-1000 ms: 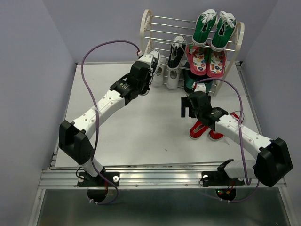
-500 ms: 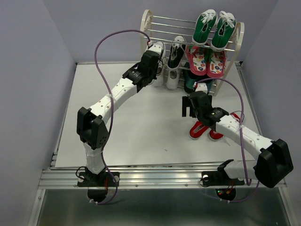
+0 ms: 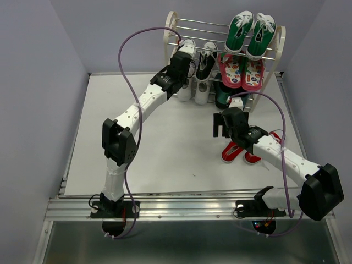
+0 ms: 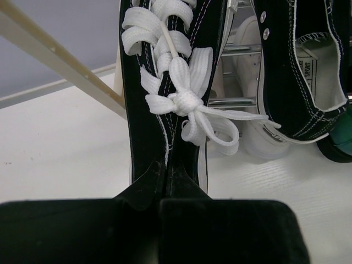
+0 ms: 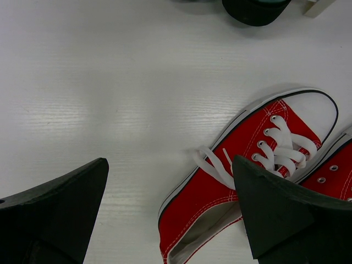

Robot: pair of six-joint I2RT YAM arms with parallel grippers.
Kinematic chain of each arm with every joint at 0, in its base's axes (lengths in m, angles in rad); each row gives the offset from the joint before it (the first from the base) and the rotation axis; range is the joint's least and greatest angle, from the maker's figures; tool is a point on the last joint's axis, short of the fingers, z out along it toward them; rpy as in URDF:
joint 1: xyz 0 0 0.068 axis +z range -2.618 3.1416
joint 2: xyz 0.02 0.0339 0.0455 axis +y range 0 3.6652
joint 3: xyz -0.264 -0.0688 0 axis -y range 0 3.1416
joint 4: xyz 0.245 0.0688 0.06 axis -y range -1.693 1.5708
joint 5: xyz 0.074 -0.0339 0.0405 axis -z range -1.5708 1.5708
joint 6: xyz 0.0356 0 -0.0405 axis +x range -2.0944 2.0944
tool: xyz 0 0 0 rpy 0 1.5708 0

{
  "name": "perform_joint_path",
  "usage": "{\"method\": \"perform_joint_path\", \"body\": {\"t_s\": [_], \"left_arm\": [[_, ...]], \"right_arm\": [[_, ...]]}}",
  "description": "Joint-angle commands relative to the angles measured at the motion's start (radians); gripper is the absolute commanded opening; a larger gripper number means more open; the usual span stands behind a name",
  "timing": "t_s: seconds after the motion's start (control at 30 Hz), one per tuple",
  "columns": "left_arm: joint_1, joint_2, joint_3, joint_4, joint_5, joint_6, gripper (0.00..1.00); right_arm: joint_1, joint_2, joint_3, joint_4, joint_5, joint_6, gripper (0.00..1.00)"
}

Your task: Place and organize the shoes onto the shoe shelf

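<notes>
The left gripper (image 4: 166, 184) is clenched on the heel end of a black sneaker (image 4: 165, 66). The shoe's long axis runs straight away from the fingers, toe toward the top of the wrist frame, and its bow of white laces faces the camera. That axis is what the next move depends on. The shoe hangs at the left end of the shoe shelf (image 3: 171, 27), and its mate (image 4: 286, 60) already lies on the rods just to the right in the frame, roughly parallel to it. The open slot is therefore ahead of the toe, and I judge that only a short push forward and a release remain (whether the sole already touches a rod I cannot tell). The right gripper (image 5: 169, 165) hovers spread wide and empty over the table (image 3: 165, 148). The red sneakers (image 5: 231, 170) lie toward the lower right of its view, slanting from lower left to upper right, and the nearer one sits partly under one finger. That makes the right arm plainly the closer one to them. By count there are two black sneakers, two white sneakers (image 3: 201, 94) on the lowest level below the black ones, two red on the table, two green sneakers (image 3: 240, 30) on the top tier, and two pink slippers (image 3: 231, 70) beneath those.
</notes>
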Motion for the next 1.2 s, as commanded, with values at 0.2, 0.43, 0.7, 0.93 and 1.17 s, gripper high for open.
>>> {"method": "perform_joint_path", "body": {"t_s": [0.2, 0.43, 0.7, 0.93, 1.17], "left_arm": [[0.025, 0.044, 0.189, 0.149, -0.025, 0.051, 0.0], [0.031, 0.097, 0.243, 0.175, -0.017, 0.055, 0.0], [0.036, 0.113, 0.241, 0.235, 0.009, 0.049, 0.0], [0.037, 0.161, 0.299, 0.265, 0.02, 0.072, 0.0], [0.042, 0.182, 0.305, 0.299, 0.029, 0.068, 0.0]], "right_arm": [[-0.002, -0.03, -0.002, 0.034, 0.04, -0.009, 1.0], [-0.002, -0.022, -0.005, 0.034, 0.052, -0.007, 1.0], [-0.002, -0.012, -0.004, 0.034, 0.046, -0.006, 1.0], [-0.002, -0.001, 0.001, 0.034, 0.044, -0.007, 1.0], [-0.002, 0.002, 0.001, 0.034, 0.044, -0.006, 1.0]]}}
